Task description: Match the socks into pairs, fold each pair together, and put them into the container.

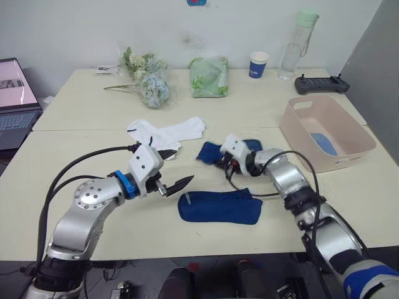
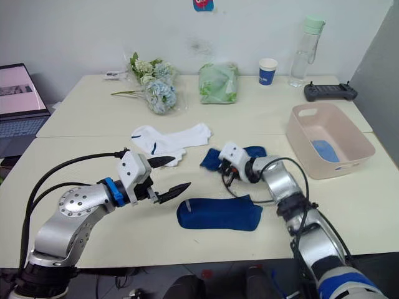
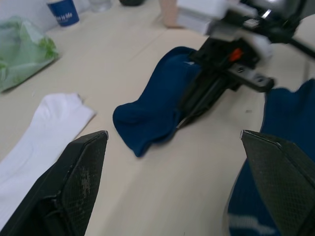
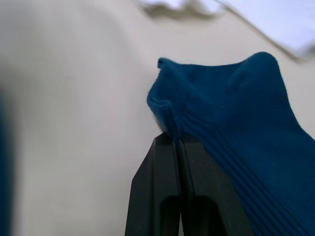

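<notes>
I see my right gripper [image 4: 175,140] pinched on a navy sock [image 1: 215,151] mid-table (cuff edge between the fingers). The left gripper [image 1: 175,169] is spread wide beside the second navy sock [image 1: 219,207]. The tub [image 1: 349,146] sits far right.

One navy sock [image 1: 219,207] lay flat near the table's front edge. A second navy sock [image 1: 212,152] sat bunched at its 12 o'clock. White socks [image 1: 167,132] lay overlapped at 10 o'clock. The pink tub [image 1: 349,156], at 2 o'clock, held a light blue sock [image 1: 323,142].
</notes>
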Motion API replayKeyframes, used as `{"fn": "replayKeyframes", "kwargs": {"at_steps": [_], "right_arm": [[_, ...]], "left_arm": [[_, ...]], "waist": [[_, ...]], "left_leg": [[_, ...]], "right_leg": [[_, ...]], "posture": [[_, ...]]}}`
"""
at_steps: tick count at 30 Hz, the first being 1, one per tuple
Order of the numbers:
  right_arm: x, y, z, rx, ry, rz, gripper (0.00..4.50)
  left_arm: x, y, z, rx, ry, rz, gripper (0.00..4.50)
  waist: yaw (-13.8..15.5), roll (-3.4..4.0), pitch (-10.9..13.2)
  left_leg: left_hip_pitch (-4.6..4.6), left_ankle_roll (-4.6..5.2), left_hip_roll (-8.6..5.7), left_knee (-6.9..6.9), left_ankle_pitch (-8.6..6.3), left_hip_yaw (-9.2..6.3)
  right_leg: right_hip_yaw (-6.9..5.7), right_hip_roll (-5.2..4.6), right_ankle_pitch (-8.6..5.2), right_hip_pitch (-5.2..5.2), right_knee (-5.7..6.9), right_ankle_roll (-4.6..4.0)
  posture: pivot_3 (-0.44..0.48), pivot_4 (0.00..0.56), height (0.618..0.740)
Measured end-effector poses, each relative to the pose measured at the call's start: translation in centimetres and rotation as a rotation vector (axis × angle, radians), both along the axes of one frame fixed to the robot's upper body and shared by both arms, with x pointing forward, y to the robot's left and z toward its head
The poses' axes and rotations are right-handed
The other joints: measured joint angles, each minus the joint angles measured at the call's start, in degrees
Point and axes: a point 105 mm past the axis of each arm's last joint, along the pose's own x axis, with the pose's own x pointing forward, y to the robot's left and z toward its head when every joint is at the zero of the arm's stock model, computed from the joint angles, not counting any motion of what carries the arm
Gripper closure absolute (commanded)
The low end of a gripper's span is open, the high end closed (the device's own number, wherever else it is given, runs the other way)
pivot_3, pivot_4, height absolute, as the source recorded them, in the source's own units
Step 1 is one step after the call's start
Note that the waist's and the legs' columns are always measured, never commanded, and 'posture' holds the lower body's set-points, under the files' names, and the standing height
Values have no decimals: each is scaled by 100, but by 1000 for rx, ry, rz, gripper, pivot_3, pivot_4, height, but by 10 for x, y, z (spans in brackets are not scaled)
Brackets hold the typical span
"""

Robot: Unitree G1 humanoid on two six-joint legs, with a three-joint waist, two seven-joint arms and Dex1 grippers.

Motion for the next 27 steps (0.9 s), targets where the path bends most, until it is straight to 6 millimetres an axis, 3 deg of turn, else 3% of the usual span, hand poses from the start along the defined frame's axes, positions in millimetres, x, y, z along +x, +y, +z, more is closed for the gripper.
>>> {"fn": "replayKeyframes", "kwargs": {"at_steps": [3, 8, 10, 14, 18, 21, 25, 27], "right_arm": [[-13, 2, 4, -23, -41, 62, 4471], [-30, -10, 15, -67, -150, 188, 4471], [-38, -14, 16, -66, -161, 238, 4471], [-57, -6, 29, -2, -178, 338, 4471], [-74, 0, 36, 46, -189, 414, 4471], [-84, -2, 36, 63, -176, 447, 4471], [-89, -9, 29, 49, -155, 454, 4471], [-90, -11, 26, 48, -145, 448, 4500]], "left_arm": [[2, 4, -2, -11, 20, 5, 0], [18, 2, 9, -53, 92, -1, 0], [33, -4, 16, -64, 97, -12, 0], [69, -36, 22, -52, 105, -78, 0], [95, -80, 6, 23, 142, -181, 0], [103, -105, -13, 89, 186, -242, 0], [106, -120, -38, 197, 214, -293, 0], [104, -123, -48, 241, 232, -315, 393]], "waist": [[38, -1, 0], [65, -3, 0], [68, -4, 0], [36, -5, 0], [31, -7, 0], [13, -10, 2], [-6, -12, 3], [-5, -13, 3]], "left_leg": [[-4, 0, -5, 7, 0, -1], [-3, 1, -8, 9, 0, -5], [-3, 1, -7, 11, 0, -6], [-3, -12, -11, 19, 7, -4], [-6, -18, -15, 20, 11, -2], [-6, -18, -15, 20, 11, 0], [-5, -15, -13, 20, 9, 0], [-5, -12, -12, 20, 7, -1]], "right_leg": [[-4, -3, 0, 2, -4, 0], [-11, -2, -1, 7, -5, 1], [-15, 2, -1, 8, -4, 1], [-26, 12, -1, 11, -4, 1], [-33, 22, -1, 11, -6, 1], [-32, 23, -1, 10, -6, 2], [-31, 29, -1, 8, -3, 2], [-31, 32, -1, 8, -2, 2]], "posture": [[0, 150, 740], [0, 150, 740], [0, 150, 740], [0, 150, 740], [0, 150, 740], [0, 150, 740], [0, 150, 740], [0, 150, 740]]}}
